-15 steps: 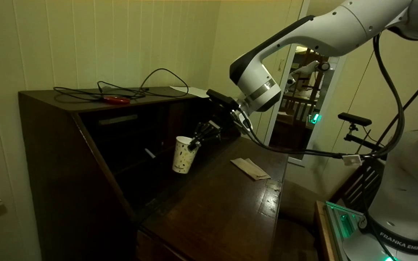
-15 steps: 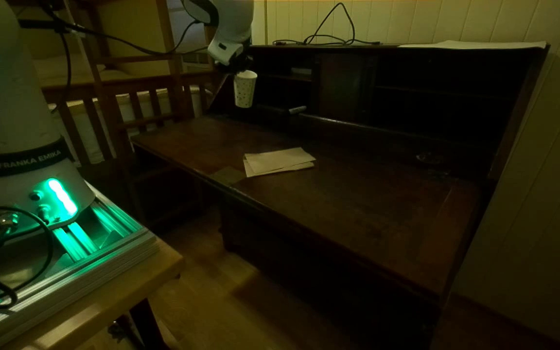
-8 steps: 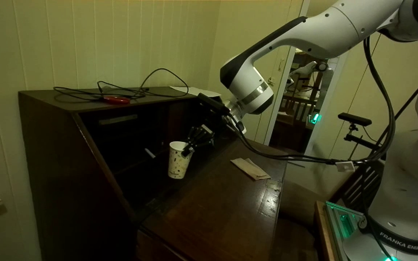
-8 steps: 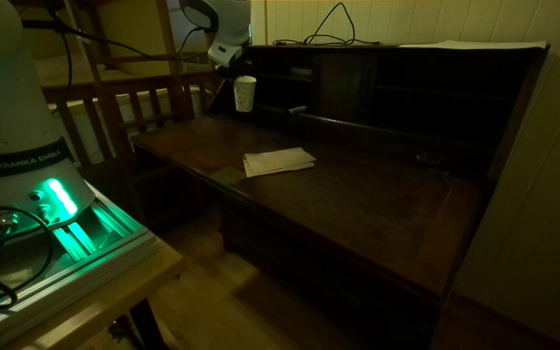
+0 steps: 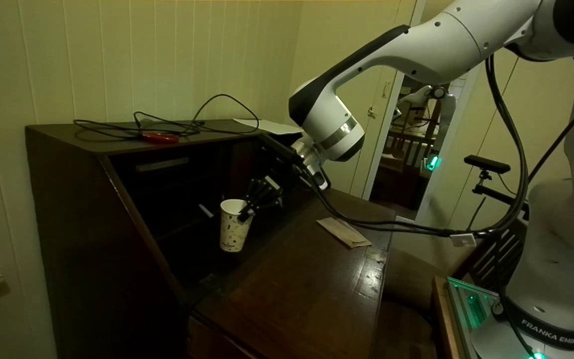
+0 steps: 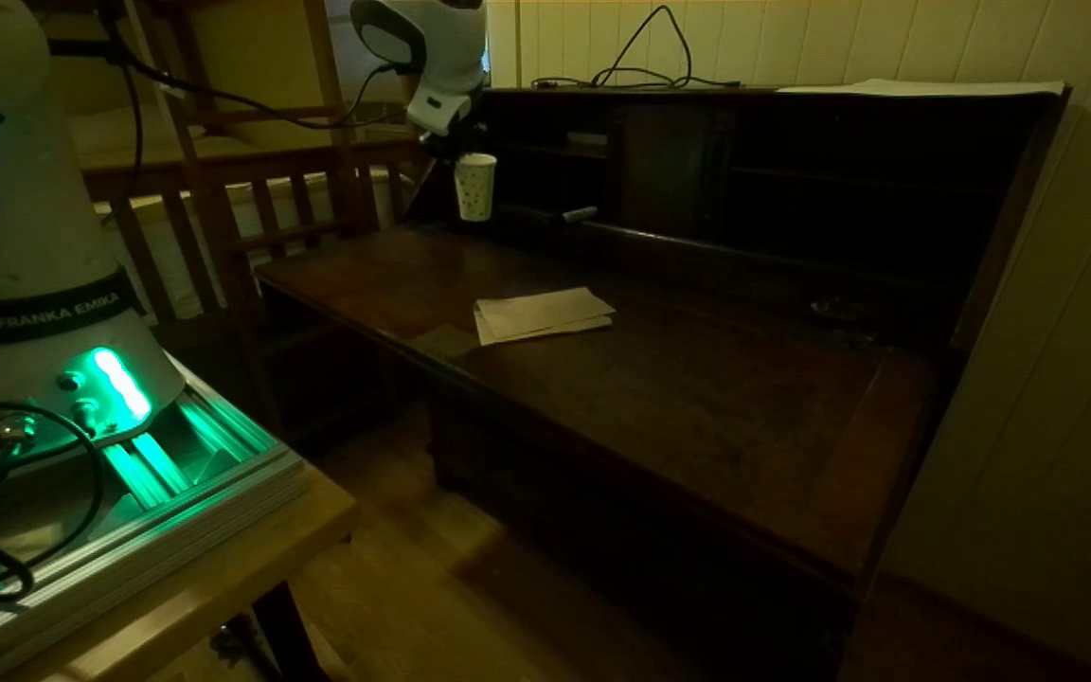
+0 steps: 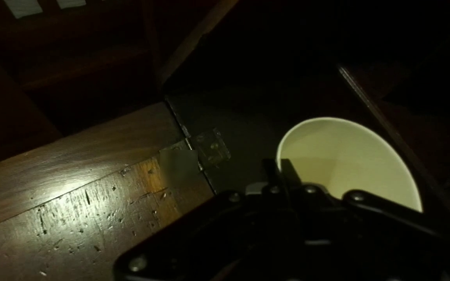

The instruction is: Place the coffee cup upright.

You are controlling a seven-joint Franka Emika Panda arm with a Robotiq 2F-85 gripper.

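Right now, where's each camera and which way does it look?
Wrist view: behind the gripper, looking into the cup; of the robot, only the gripper shows.
An exterior view: beside the robot's base, facing the shelves; base, gripper, some arm show.
An exterior view: off one end of the desk, looking along it; base, gripper, arm show.
Both exterior views share the cup, desk and folded paper.

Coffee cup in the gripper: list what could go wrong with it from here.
1. The gripper pinches the coffee cup at one side only, so it might pivot, or its wall crease.
2. The cup appears to hang above the desk; released early, it could drop and tip.
3. Set down on the hinge in the desk, it might rock.
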